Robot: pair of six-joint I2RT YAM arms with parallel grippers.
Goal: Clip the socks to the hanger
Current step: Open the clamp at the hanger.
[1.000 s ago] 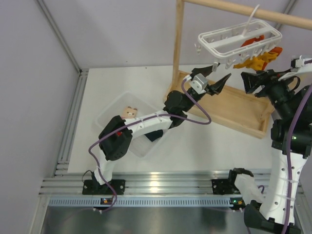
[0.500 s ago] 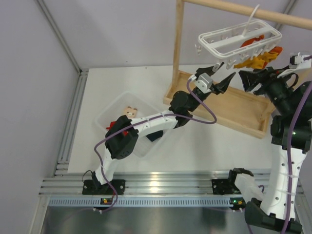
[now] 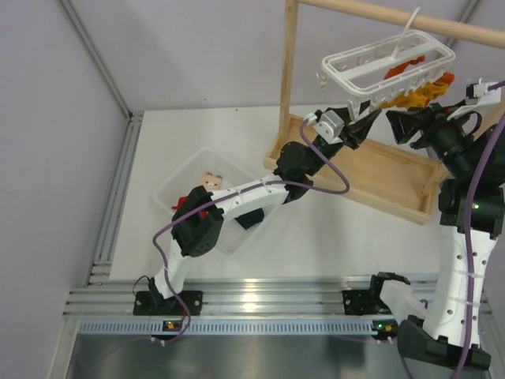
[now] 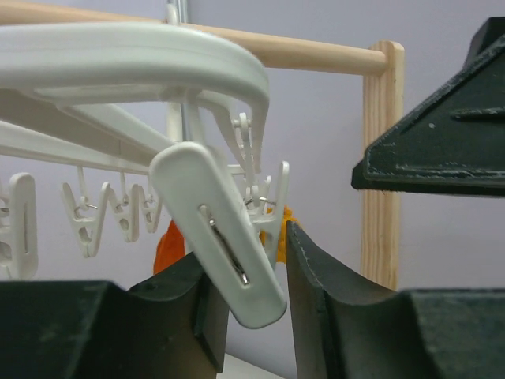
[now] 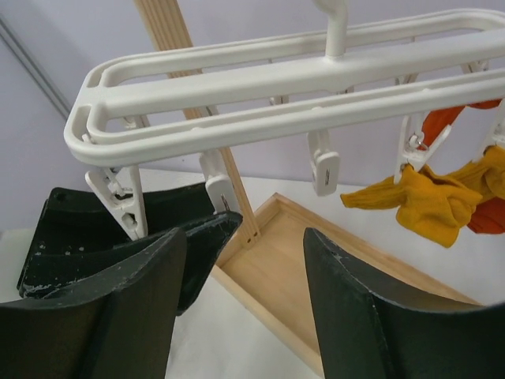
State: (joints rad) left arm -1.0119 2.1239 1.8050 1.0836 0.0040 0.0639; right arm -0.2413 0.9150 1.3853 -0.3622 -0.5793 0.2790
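Overhead, left arm (image 3: 252,193) outstretched, fingers (image 4: 331,316) hugging a clip (image 4: 225,245) under the hanger (image 4: 118,55).

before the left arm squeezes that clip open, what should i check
1. Clip between the left gripper fingers: ok.
2. Both fingers pressing the clip: cannot tell; a sliver of gap shows on one side.
3. Right gripper holding a sock: not ok, open and empty.
4. Red sock and navy sock at the hanger: not ok, both lie in the clear bin.
5. Hanger hooked on the wooden rod: ok, though tilted.
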